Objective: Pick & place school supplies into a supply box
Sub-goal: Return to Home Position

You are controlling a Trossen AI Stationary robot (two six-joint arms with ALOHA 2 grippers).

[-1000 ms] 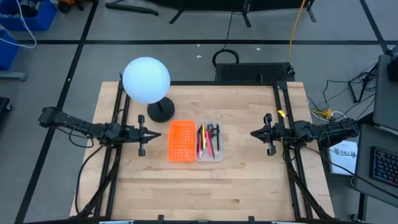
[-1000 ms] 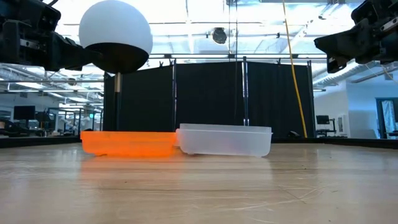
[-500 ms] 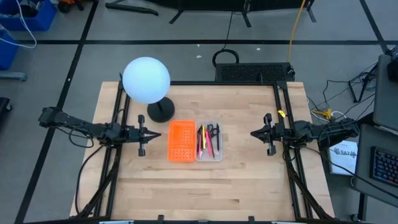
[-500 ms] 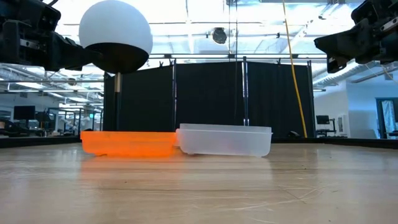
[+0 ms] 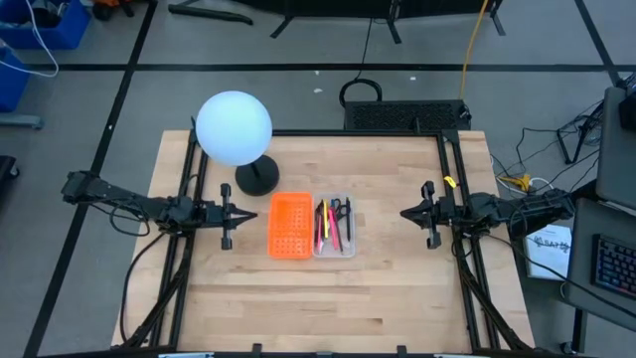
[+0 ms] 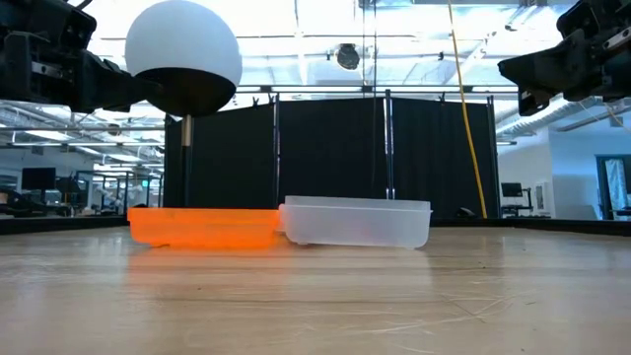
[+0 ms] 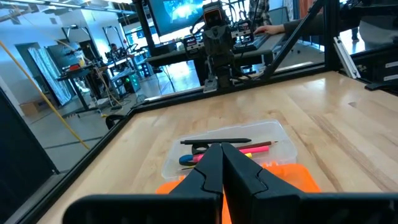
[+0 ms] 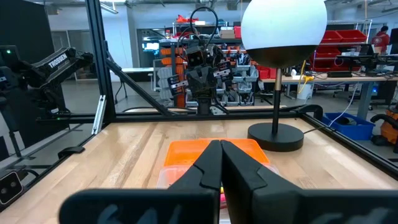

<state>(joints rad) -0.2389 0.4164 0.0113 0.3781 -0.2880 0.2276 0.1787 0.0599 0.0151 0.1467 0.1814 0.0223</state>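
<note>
The clear supply box (image 5: 334, 226) rests flat on the table's middle, its translucent wall showing in the low view (image 6: 357, 223). Inside lie black-handled scissors (image 5: 337, 211), a black pen (image 5: 348, 224), and pink-red and yellow pencils (image 5: 323, 224); the left wrist view shows the black pen (image 7: 216, 142) and a pink pencil (image 7: 258, 147) in the box (image 7: 281, 138). My left gripper (image 5: 254, 214) hovers shut at the table's left side, above the surface. My right gripper (image 5: 402, 213) hovers shut at the right side, its fingers (image 8: 221, 163) pointing toward the box.
An orange perforated piece (image 5: 290, 226) lies against the box's left side. A lamp with a white globe (image 5: 234, 127) stands on a black base (image 5: 257, 178) at the far left of the table. Bare wood lies near the front edge. People sit at desks beyond the table.
</note>
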